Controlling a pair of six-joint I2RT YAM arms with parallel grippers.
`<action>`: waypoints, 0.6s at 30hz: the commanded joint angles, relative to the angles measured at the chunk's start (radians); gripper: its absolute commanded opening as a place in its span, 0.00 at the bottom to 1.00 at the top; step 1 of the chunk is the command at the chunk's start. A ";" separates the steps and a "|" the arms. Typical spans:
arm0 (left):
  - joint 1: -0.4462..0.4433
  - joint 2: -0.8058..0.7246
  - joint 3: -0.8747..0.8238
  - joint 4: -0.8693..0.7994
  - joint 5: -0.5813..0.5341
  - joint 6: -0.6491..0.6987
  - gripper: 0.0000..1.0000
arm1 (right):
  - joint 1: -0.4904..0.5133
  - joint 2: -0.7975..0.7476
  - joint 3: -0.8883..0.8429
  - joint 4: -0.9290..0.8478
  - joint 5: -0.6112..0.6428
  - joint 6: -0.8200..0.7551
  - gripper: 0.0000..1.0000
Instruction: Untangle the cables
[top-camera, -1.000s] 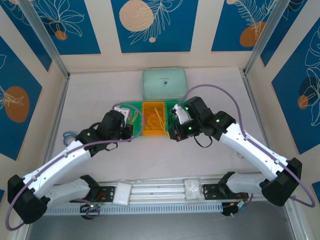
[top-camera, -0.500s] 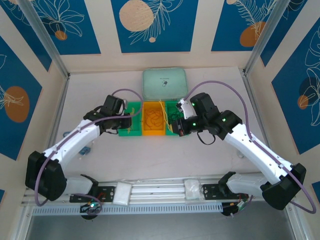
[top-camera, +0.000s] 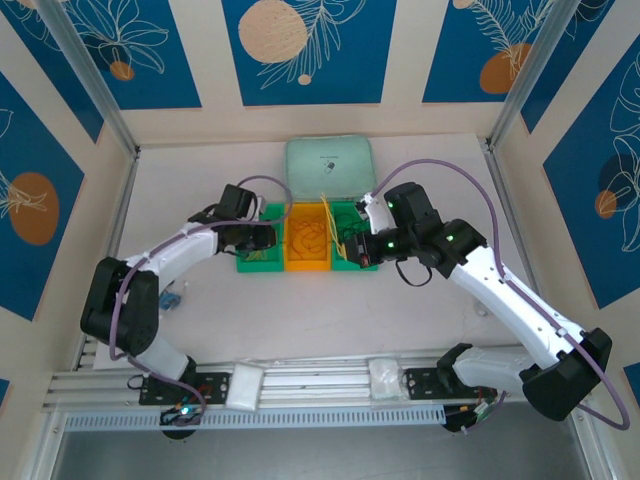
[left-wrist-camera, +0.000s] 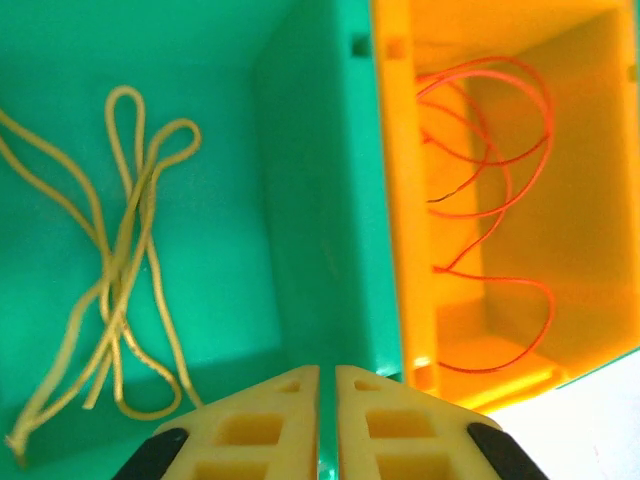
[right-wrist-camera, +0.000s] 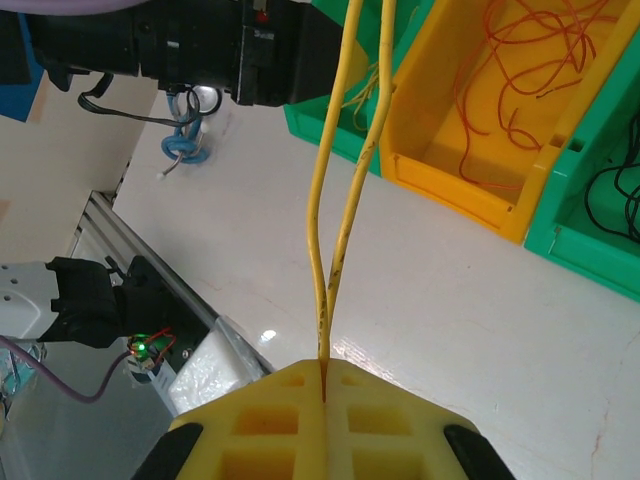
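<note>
With the right pincer (right-wrist-camera: 325, 378) clamped on a doubled yellow cable (right-wrist-camera: 341, 180) and the left pincer (left-wrist-camera: 327, 382) closed empty above the left green bin (left-wrist-camera: 305, 200) holding loose yellow cables (left-wrist-camera: 125, 290), the strand likely needed lifting clear of the orange bin's (right-wrist-camera: 455, 195) red cables (right-wrist-camera: 520, 95).

Yellow cable (right-wrist-camera: 322, 325), orange bin (right-wrist-camera: 450, 195), green bin (left-wrist-camera: 310, 200)

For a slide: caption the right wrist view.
Right end effector pinches a doubled yellow cable over the table, orange bin beyond.
</note>
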 joint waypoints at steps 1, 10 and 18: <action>0.010 -0.056 0.028 0.025 0.028 0.008 0.12 | -0.009 -0.013 -0.015 0.008 -0.033 -0.011 0.00; 0.009 -0.270 -0.073 0.032 0.043 0.031 0.21 | -0.004 0.030 -0.018 0.025 -0.065 0.002 0.00; 0.010 -0.472 -0.233 0.211 0.211 -0.109 0.25 | 0.026 0.067 -0.032 0.088 -0.096 0.042 0.00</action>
